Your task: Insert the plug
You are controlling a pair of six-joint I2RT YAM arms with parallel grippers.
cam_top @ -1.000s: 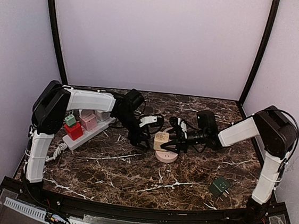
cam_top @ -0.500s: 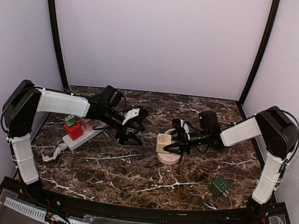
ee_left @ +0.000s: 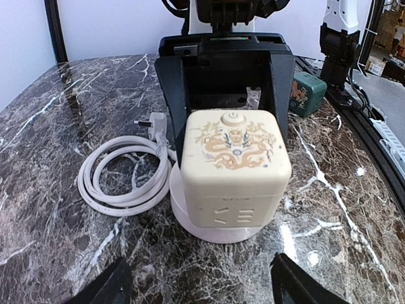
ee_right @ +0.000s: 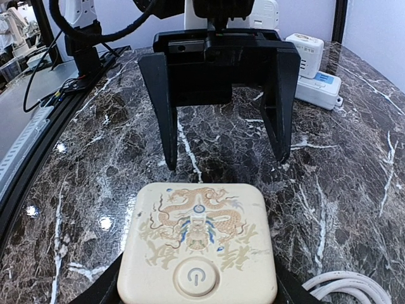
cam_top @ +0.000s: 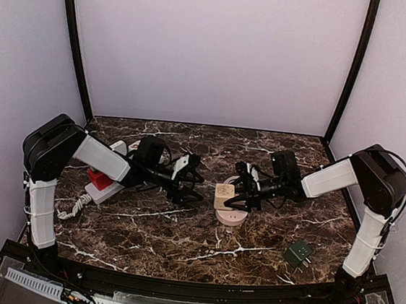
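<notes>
Change: left fingers (ee_left: 107, 288), released and empty, have risen slightly, facing the cream plastic cube socket (cam_top: 222, 194). The right fingers (ee_left: 281, 88) grasp its sides. The green plug (cam_top: 298, 253), well apart from the socket, is still uncollected.

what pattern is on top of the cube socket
Gold dragon with blue touches on cream, on the cube socket; clearest in the right wrist view.

Bright, even light falls from above. Small glare spots dot the marble table (ee_left: 359, 171). All 3 views are sharp.
</notes>
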